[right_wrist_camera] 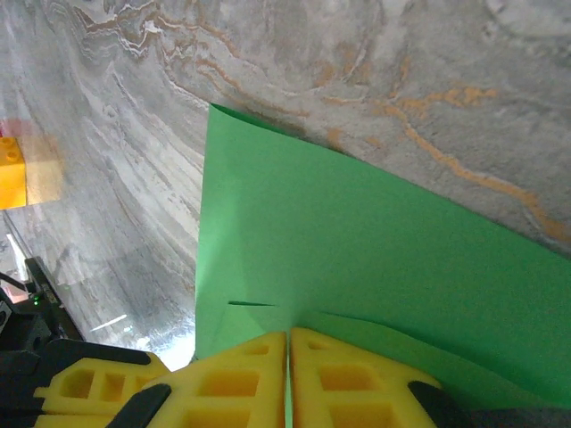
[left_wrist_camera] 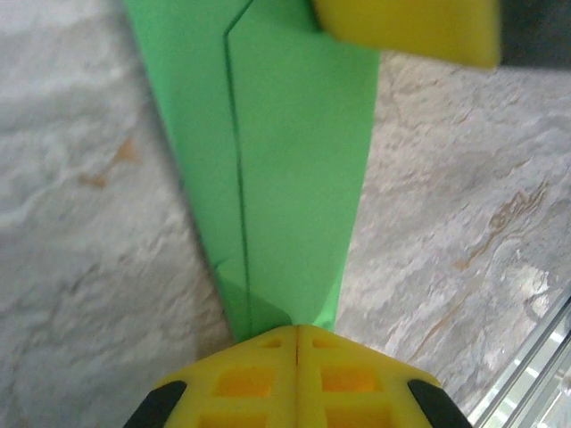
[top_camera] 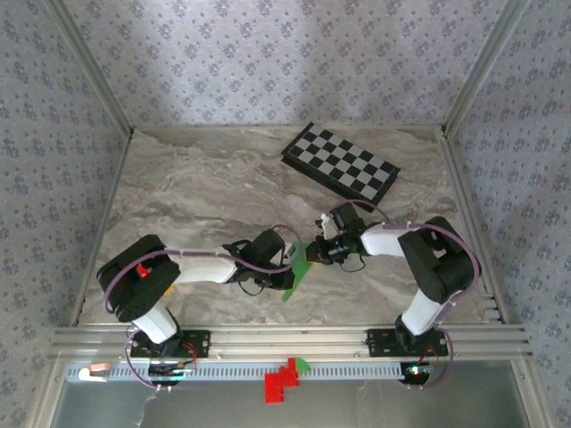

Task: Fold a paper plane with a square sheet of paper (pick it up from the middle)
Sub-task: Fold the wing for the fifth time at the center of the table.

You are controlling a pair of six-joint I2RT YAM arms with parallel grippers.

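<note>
The marble table (top_camera: 196,196) fills the floor of a booth with patterned walls. The 2 arms reach in from its near edge and meet a little in front of the middle: the left arm (top_camera: 178,267) stretches right and the right arm (top_camera: 428,259) bends left.

A checkerboard (top_camera: 341,160) lies at the far right of the table, turned at an angle and just beyond the right arm.

The paper (top_camera: 299,275) is bright green, already folded, and sits between the 2 wrists near the table's front centre. The left wrist view shows it as a narrow strip (left_wrist_camera: 285,178) with 1 long crease, widening away from the fingers. The right wrist view shows it as a broad slanted sheet (right_wrist_camera: 357,259) with a layered flap near the fingers. Whether its lower corner touches the table I cannot tell.

The left gripper (left_wrist_camera: 295,332) is shut on top of the paper's narrow end, its yellow pads pressed together. The right gripper (right_wrist_camera: 288,337) is slightly open at the opposite end, pads just apart over the green edge.

Red blocks (top_camera: 281,382) and a tiny green piece (top_camera: 302,363) sit on the front rail. A small orange block (right_wrist_camera: 13,169) shows at the left of the right wrist view.
</note>
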